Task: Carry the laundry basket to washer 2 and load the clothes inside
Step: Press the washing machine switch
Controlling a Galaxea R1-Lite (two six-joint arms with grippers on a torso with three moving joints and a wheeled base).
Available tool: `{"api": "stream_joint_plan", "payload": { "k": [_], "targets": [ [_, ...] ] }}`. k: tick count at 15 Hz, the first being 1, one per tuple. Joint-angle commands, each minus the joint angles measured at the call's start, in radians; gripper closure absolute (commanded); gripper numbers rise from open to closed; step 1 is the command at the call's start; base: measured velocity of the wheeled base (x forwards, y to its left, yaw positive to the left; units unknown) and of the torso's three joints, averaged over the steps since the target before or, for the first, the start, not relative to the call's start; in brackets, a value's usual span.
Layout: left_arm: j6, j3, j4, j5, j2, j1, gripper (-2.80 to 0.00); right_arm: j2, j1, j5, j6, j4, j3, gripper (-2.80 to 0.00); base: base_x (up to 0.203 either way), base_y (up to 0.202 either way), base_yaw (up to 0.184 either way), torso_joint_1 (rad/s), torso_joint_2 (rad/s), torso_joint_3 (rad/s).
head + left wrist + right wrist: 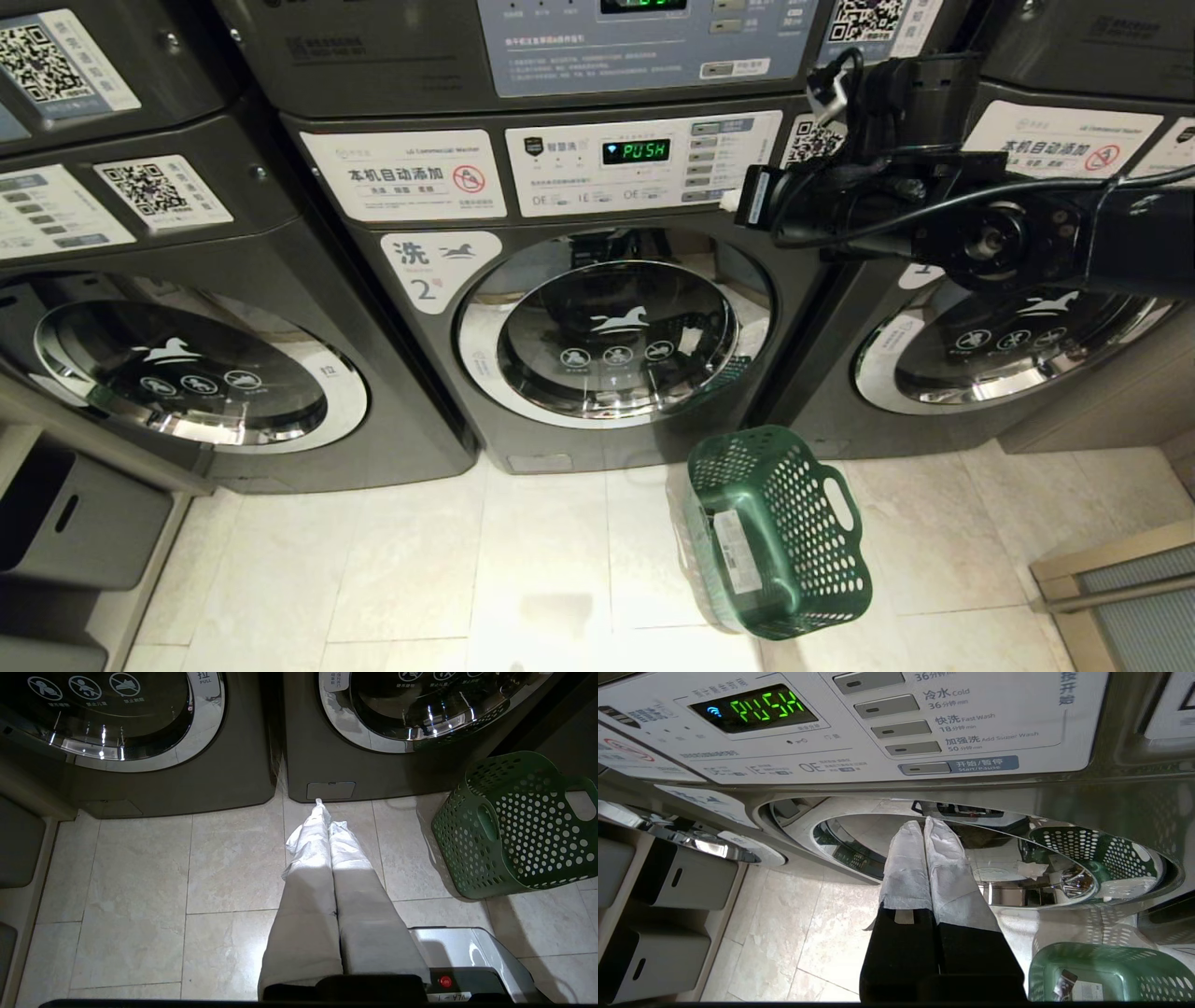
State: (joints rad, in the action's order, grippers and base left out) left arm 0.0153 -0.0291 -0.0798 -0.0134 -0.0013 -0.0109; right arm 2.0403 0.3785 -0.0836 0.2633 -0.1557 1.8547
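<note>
1. Right gripper [924,828], fingers pressed together and empty, hung before washer 2 [597,373]
2. Basket [775,532] sat on the floor, upright, just right of the washer door [611,336]
3. Left gripper [325,816] was closed, low
4. Risk: a swinging door could strike the basket

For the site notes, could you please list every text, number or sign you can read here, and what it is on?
"PUSH": green display on washer 2.
"洗" and "2": its white horse label.
"本机自动添加": sticker on its panel.
"冷水 Cold", "快洗 Fast Wash", "开始/暂停 Start/Pause": button labels.
"拉 PULL": door tag of the neighbouring machine.
QR codes, fine print, the laundry basket sticker: unreadable.
</note>
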Motion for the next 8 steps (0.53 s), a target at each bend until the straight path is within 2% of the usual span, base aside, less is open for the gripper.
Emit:
{"api": "stream_joint_plan", "payload": {
  "k": [1,3,8],
  "targets": [
    [0.000,0.000,-0.002,0.000,0.001,0.000,0.00,0.048,0.000,-0.001,0.015,0.000,0.049,0.00,0.000,0.000,0.000,0.000,0.00,0.000],
    [0.000,0.000,0.000,0.001,0.001,0.000,0.00,0.084,0.000,0.012,0.026,0.008,0.090,0.00,0.000,0.000,0.000,0.000,0.00,0.000],
    [0.000,0.000,0.000,0.001,0.001,-0.001,0.00,0.100,0.002,0.013,0.031,0.000,0.095,0.00,0.000,0.000,0.000,0.000,0.00,0.000]
  ]
}}
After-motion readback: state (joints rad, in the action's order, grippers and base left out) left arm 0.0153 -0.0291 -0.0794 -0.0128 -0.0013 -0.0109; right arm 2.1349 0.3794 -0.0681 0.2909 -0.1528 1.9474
